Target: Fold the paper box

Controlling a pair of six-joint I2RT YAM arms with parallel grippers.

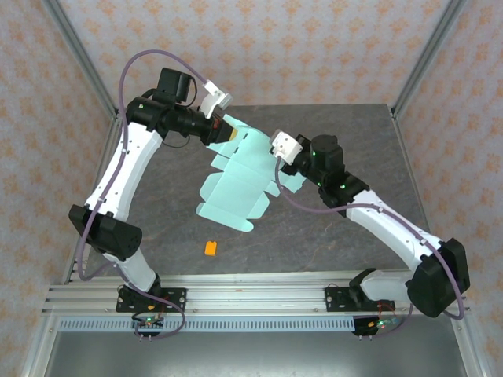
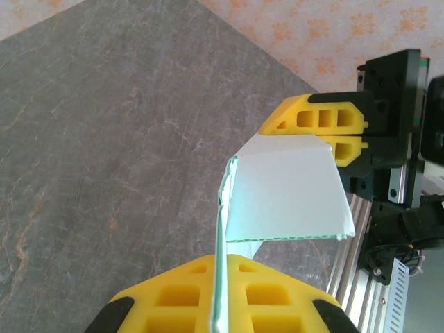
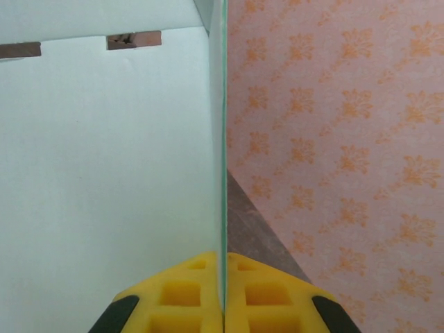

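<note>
My left gripper pinches the far edge of the paper box and my right gripper its right edge, both clamped tight on the card, holding it over the table so, I judge, its flaps hang free for folding.

The left gripper pinches the far edge of the paper box, which stands edge-on above the grey counter. A flap folds rightward, and the right gripper clamps its far corner.
</note>
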